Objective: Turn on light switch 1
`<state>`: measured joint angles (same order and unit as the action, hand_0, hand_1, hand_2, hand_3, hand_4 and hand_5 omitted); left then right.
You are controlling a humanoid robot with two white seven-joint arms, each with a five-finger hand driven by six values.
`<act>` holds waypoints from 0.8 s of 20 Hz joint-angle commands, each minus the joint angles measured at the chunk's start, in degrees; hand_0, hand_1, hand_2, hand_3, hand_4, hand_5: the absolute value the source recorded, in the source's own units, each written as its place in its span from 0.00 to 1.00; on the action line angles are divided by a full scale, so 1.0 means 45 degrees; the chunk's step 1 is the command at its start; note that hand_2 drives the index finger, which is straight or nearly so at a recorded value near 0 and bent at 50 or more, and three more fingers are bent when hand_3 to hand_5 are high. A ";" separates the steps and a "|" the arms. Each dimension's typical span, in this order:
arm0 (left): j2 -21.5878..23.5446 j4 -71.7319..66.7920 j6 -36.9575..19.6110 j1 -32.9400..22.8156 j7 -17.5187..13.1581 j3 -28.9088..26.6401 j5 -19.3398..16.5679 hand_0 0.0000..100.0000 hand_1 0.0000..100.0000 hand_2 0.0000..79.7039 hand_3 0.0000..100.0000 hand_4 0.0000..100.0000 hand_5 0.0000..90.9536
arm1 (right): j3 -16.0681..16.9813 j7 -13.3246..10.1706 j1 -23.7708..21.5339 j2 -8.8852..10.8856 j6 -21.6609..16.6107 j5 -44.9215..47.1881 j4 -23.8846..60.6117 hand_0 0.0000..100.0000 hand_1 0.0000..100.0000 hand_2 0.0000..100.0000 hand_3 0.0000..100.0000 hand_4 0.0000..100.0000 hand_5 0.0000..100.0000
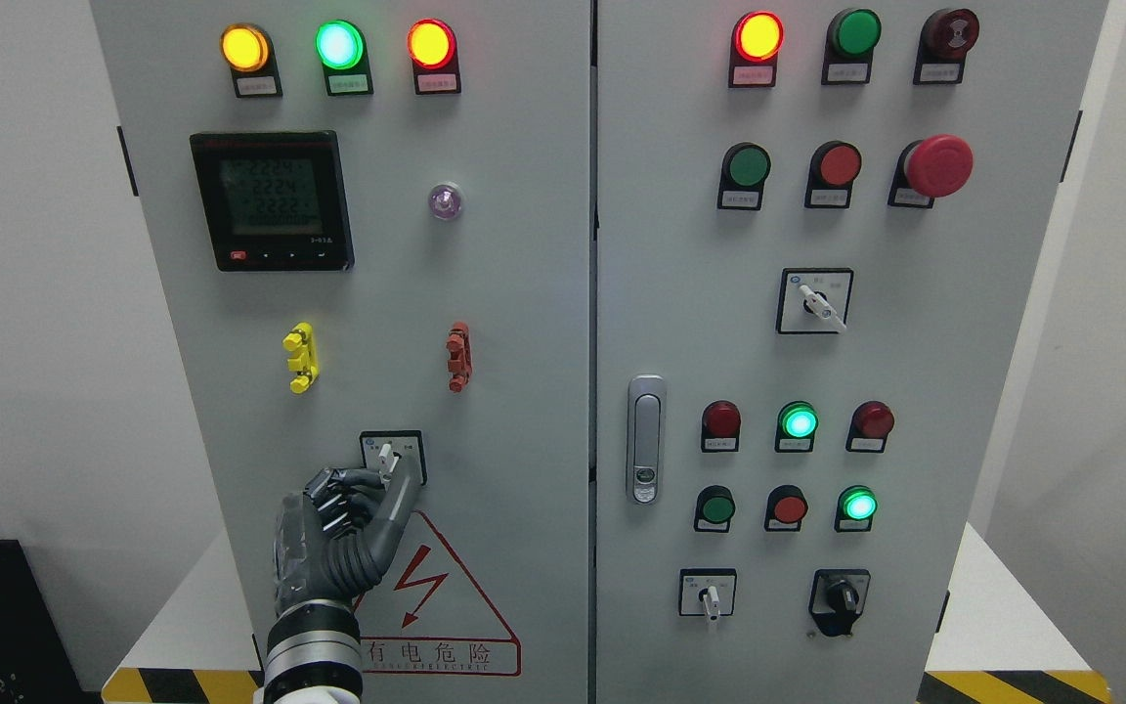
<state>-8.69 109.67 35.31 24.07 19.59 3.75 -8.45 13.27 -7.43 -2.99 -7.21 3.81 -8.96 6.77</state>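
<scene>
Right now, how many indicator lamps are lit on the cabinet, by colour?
Yellow lamp: 1
Green lamps: 3
Red lamps: 2
Total: 6 lit
The small violet lens is too faint to tell, so it is not counted.

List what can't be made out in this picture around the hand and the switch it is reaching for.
- Head view: the left hand covers the lower part of the rotary switch, so finger contact with the knob is unclear.
- The switch's position markings and the small labels under the indicator lamps are too small to read.
- The meter digits are blurred.
- The right hand is out of frame.
</scene>
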 commanded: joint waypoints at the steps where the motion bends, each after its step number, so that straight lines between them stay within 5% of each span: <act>1: -0.0002 -0.0034 0.0005 0.0022 -0.0017 0.0005 0.0002 0.23 0.62 0.74 0.89 0.93 0.97 | 0.0000 -0.0008 0.0000 0.0000 -0.0006 0.0000 0.0000 0.31 0.00 0.00 0.00 0.00 0.00; 16: -0.0002 -0.0054 -0.0014 0.0061 -0.0017 0.0005 0.0002 0.38 0.59 0.75 0.90 0.93 0.97 | 0.0000 -0.0008 0.0000 0.0000 -0.0006 0.0000 0.0000 0.31 0.00 0.00 0.00 0.00 0.00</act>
<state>-8.70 109.53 35.32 24.20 19.56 3.77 -8.44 13.27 -7.44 -2.99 -7.21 3.81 -8.96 6.77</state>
